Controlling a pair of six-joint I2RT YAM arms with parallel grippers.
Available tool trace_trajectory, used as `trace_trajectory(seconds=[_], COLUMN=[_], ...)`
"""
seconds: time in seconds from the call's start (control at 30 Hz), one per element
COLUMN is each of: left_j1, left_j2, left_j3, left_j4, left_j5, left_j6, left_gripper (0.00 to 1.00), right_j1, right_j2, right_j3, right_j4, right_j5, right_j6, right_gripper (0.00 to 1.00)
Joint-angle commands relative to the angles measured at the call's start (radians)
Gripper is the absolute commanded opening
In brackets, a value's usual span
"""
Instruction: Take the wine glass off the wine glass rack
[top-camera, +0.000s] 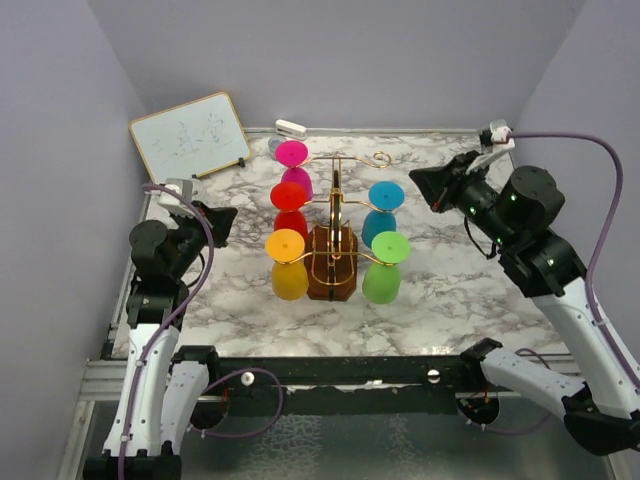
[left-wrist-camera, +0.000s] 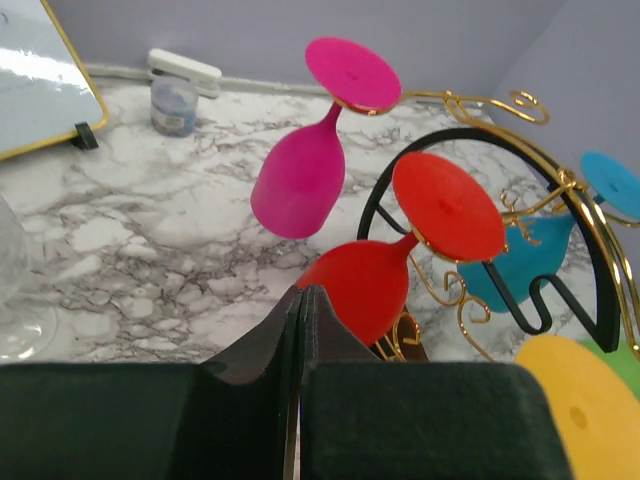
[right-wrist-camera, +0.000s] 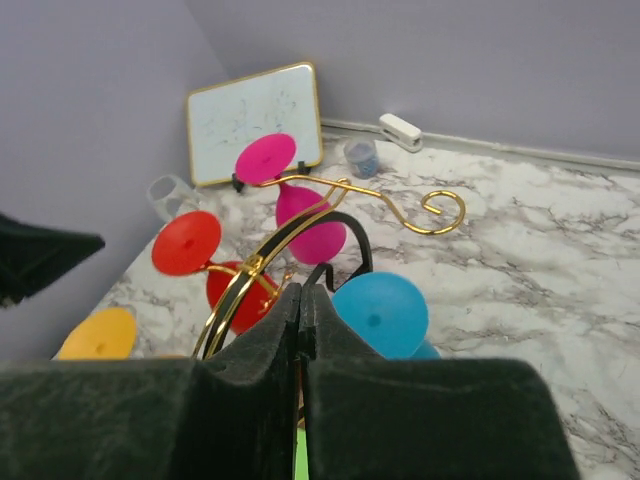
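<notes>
The wine glass rack (top-camera: 335, 200) stands mid-table, gold wire arms on a brown wooden base (top-camera: 331, 275). Several coloured wine glasses hang from it, feet up: pink (top-camera: 292, 155), red (top-camera: 289, 196), yellow (top-camera: 286, 246), blue (top-camera: 386, 195), green (top-camera: 389, 248). One curled hook (top-camera: 380, 158) at the back right is bare. My left gripper (top-camera: 222, 220) hovers left of the rack, shut and empty (left-wrist-camera: 303, 290), with the red glass (left-wrist-camera: 365, 285) just beyond its tips. At the rack's upper right, my right gripper (top-camera: 420, 185) is also shut and empty (right-wrist-camera: 302, 288), pointing toward the blue glass (right-wrist-camera: 380, 312).
A whiteboard (top-camera: 190, 135) leans at the back left. A white stapler (top-camera: 289, 128) and a small jar (left-wrist-camera: 174, 103) sit along the back wall. A clear glass (left-wrist-camera: 15, 290) rests on the marble near the whiteboard. Walls close in on three sides.
</notes>
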Motion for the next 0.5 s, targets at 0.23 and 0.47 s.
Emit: trace_trajectory(seconds=[0.23,0.47], left_j1=[-0.062,-0.104], left_j2=[-0.131,-0.157], left_j3=[-0.086,-0.078], left_j4=[-0.056,-0.100], left_j5=[-0.054,-0.159], left_j6=[0.060,0.075], left_gripper=[0.00,0.00], right_j1=[-0.222,-0.396], right_j2=[0.402,0.428], right_j3=[0.335,0.232], right_j4=[-0.237,-0.157], right_j5=[-0.139,-0.431], right_j6=[0.222,0.287], right_gripper=[0.45,0.54])
